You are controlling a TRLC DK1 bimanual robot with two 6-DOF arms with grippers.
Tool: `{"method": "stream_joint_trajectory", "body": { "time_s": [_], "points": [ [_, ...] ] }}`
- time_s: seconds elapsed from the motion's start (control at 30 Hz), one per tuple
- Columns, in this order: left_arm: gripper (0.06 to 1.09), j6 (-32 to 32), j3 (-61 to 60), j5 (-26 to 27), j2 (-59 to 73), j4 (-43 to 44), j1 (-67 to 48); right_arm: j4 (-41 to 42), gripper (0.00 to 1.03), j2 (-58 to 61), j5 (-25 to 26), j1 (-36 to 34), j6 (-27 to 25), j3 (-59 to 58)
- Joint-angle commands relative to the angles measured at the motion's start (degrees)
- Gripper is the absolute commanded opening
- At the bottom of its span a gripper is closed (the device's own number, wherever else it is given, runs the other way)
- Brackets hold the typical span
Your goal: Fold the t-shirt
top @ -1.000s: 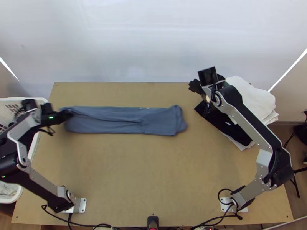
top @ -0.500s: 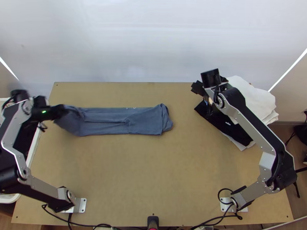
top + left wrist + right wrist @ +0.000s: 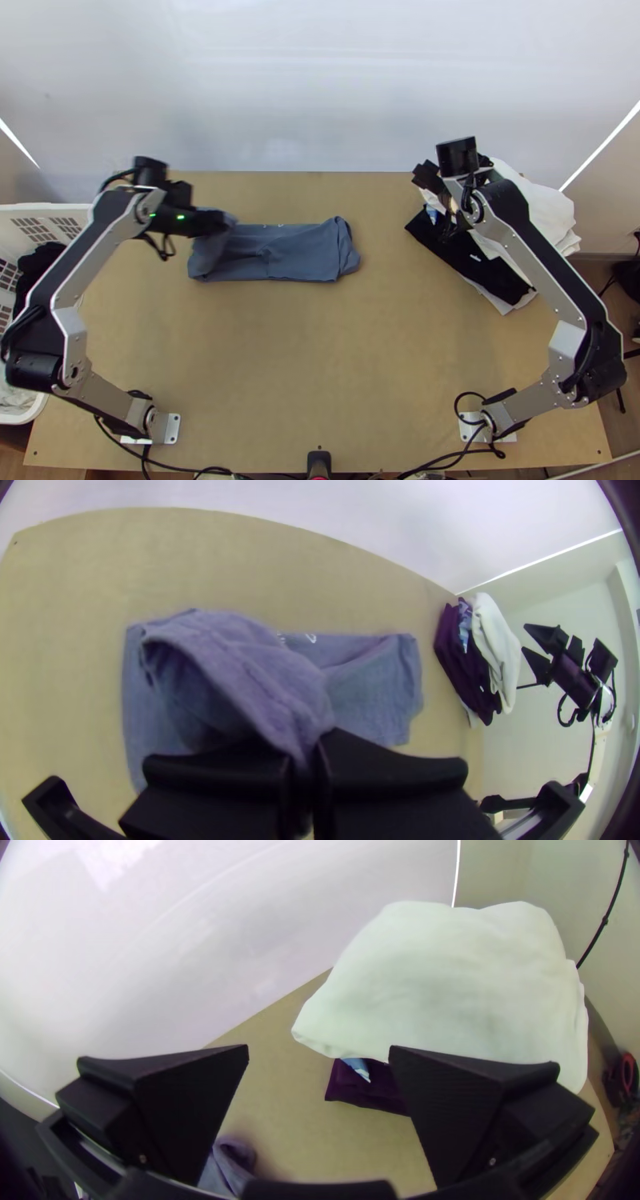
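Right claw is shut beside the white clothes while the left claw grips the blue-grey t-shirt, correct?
Not quite: the right claw is open; the right wrist view shows its fingers wide apart. It is beside the white clothes, and the left claw grips the blue-grey t-shirt.

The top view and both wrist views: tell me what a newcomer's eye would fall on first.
Probably the blue-grey t-shirt on the far half of the table, one end raised in the closed jaws of the left gripper. Next, likely the bright white cloth beside black cloth at the far right, with the right gripper near them, jaws wide apart.
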Motion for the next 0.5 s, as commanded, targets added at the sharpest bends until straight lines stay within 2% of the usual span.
{"method": "stream_joint_trajectory", "body": {
  "time_s": [0.0, 0.47],
  "points": [
    [0.09, -4.2, 5.1, -2.4, 5.9, 1.5, -10.2, 0.0, 0.98, -1.0, -0.1, -1.3, 0.4, -0.5],
    [0.09, -9.3, 18.6, -3.8, 17.3, 1.6, -20.0, 0.0, 0.98, -2.9, -0.8, -2.2, 1.2, -2.9]
  ]
}}
